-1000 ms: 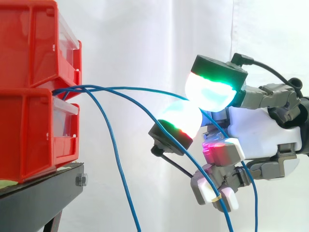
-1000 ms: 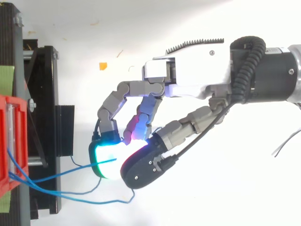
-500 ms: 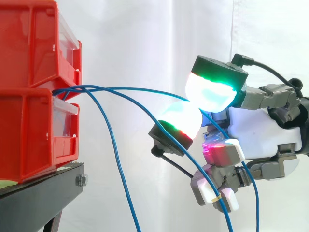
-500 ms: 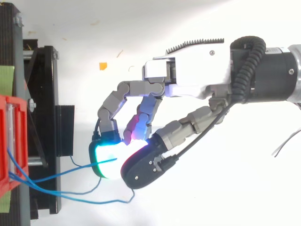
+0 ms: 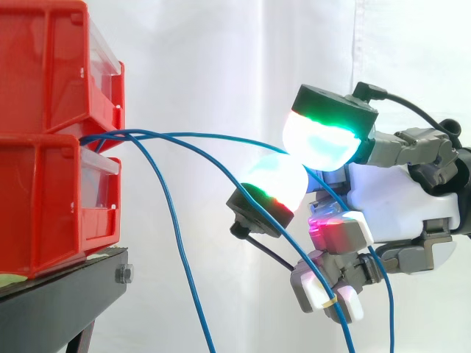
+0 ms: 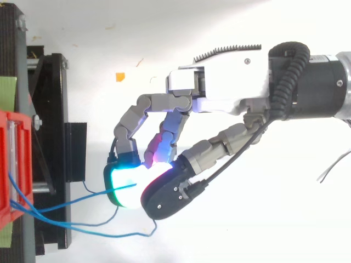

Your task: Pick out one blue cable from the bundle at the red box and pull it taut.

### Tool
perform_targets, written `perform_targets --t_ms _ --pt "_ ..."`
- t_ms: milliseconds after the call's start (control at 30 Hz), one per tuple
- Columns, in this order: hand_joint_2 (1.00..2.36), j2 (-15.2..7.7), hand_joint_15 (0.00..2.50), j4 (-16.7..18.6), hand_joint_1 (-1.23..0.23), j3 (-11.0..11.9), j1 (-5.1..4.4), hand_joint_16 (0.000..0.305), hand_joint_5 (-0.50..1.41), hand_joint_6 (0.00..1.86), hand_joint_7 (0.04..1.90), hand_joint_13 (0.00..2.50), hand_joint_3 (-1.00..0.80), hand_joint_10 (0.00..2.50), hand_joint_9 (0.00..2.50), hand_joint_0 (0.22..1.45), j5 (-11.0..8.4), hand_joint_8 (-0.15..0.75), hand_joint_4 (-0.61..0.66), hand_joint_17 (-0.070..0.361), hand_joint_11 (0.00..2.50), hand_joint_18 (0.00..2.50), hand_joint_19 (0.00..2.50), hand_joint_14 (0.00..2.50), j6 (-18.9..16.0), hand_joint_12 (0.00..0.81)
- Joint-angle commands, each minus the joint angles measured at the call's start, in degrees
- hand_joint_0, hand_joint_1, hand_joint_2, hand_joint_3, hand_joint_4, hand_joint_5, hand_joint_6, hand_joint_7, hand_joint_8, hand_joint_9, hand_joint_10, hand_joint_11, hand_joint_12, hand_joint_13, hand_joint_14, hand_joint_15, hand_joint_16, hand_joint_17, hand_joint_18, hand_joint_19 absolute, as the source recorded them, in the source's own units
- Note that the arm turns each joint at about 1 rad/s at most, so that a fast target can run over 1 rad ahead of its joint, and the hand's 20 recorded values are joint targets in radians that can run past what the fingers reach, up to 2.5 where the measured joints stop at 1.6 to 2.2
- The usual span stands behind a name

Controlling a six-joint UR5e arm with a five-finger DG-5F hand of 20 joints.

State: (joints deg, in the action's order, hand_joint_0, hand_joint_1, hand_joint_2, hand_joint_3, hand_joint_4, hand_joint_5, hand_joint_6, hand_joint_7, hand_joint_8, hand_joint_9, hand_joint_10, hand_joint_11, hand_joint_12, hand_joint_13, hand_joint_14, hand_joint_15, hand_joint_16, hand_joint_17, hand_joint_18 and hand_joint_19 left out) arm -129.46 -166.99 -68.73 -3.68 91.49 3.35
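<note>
Since nothing has shifted over the last second, the hand (image 5: 390, 197) stays parked, its fingers (image 5: 321, 140) pinched on one blue cable (image 5: 206, 135) arcing slack from the red box (image 5: 44, 198); pulling remains undone.

Robot hand (image 6: 219, 90), glowing fingertips (image 5: 321, 140) pinched together, remaining fingers curled under.

Bins (image 5: 51, 184) are running off the left edge in side view. Cables (image 5: 191, 134) are dropping past the bottom edge, ends unseen. One is vanishing behind the hand (image 5: 390, 206); contact there undeterminable.
</note>
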Motion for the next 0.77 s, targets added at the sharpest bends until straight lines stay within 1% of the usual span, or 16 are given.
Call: perform_targets --t_ms 0,733 --pt "1.01 0.00 0.49 0.00 -0.74 -0.09 -0.02 0.050 -0.09 0.94 0.84 0.87 -0.29 0.03 1.16 0.63 0.00 0.269 -0.01 0.113 0.76 0.73 0.83 0.02 -0.01 0.341" --pt "1.01 0.00 0.48 0.00 -0.73 0.00 -0.02 0.051 -0.09 0.94 0.83 0.87 -0.29 0.03 1.16 0.63 0.00 0.271 -0.02 0.115 0.77 0.72 0.83 0.02 -0.01 0.344"
